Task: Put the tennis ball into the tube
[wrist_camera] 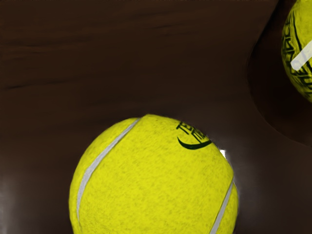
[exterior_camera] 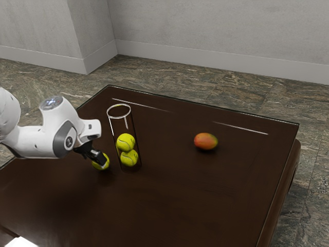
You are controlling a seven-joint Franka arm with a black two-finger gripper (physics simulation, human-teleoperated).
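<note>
- Tennis ball, the loose one [wrist_camera: 156, 180], closest to the wrist camera; in the exterior view it sits at the black gripper [exterior_camera: 98, 158], near the left edge of the dark table [exterior_camera: 195, 206].
- Gripper state: cannot tell whether it is open or closed on the ball. Nor can I tell if the ball touches the tabletop.
- Key relation: the clear tube [exterior_camera: 126, 122] stands upright just beside the ball, toward the exterior view's right. Its long axis is vertical; its mouth faces up, well above both ball and gripper.
- Inside the tube, two more balls stacked: lower tennis ball [exterior_camera: 129, 158] near the base, upper tennis ball [exterior_camera: 125, 142] resting on it. Room above them, by my reading, for a third.
- Mango [exterior_camera: 206, 141] farther off, past the tube toward the table's right-hand corner. Not in the way, I judge.
- Step in hand looks like the grasp. Next should be a secure hold, then straight up until the ball clears the rim, only then across and down into the mouth.
- Risk: moving sideways too low would likely knock the tube over. Off-centre release could leave the ball bouncing off the rim.
</note>
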